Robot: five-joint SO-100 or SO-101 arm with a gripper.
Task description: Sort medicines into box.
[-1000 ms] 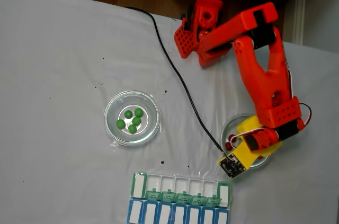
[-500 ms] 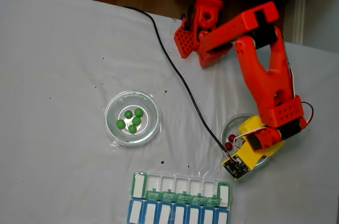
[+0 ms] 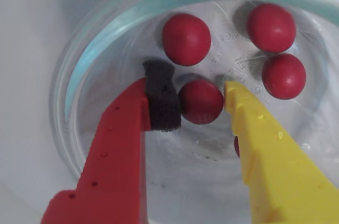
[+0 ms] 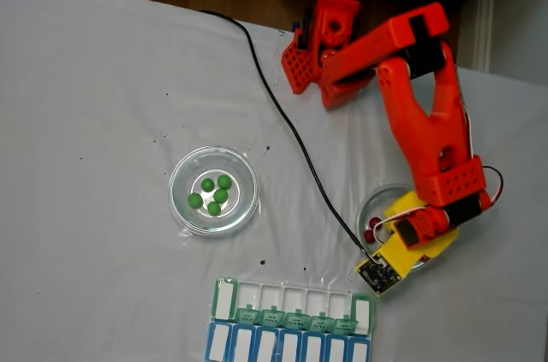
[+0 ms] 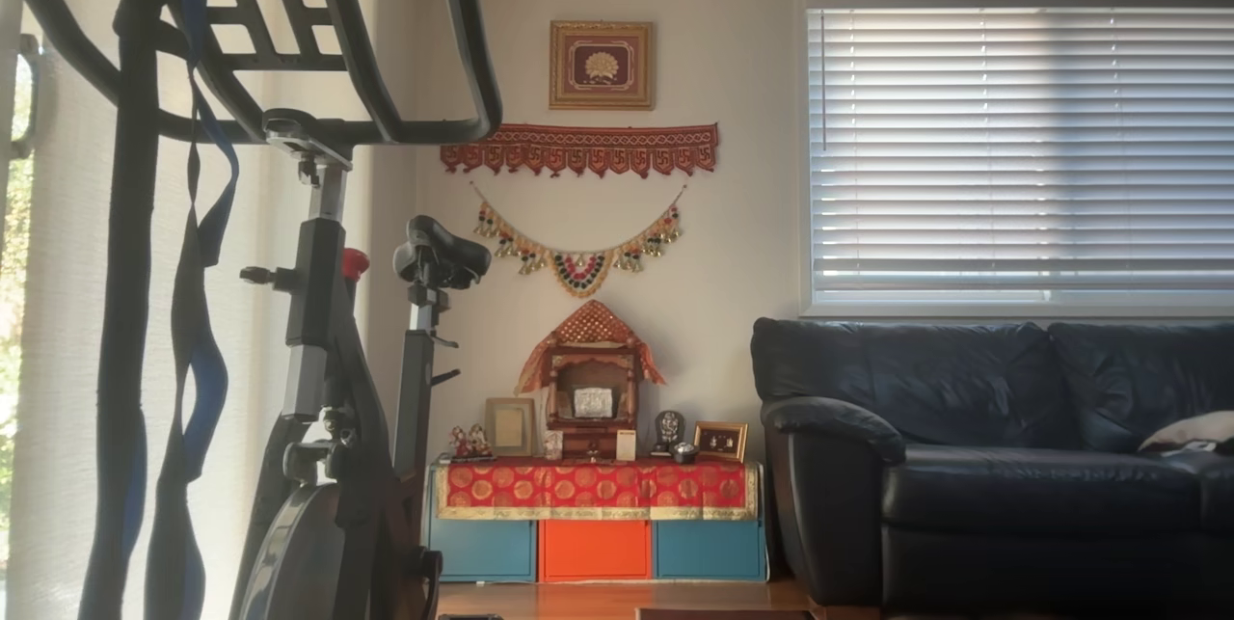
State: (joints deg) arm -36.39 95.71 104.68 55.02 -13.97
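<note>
Red and yellow fingers close on one dark red ball in the wrist view: the red finger's black foam pad touches the ball's left side, the yellow finger its right. Three more red balls lie just beyond on the floor of a clear glass dish; a fifth shows as a sliver beside the yellow finger. Fixed view: the fingers reach into this dish at the right of the white worktop. Second glass dish, well apart to the left, holds five green balls. Pill organiser box lies at the bottom edge, green-lidded row above blue-lidded row.
</note>
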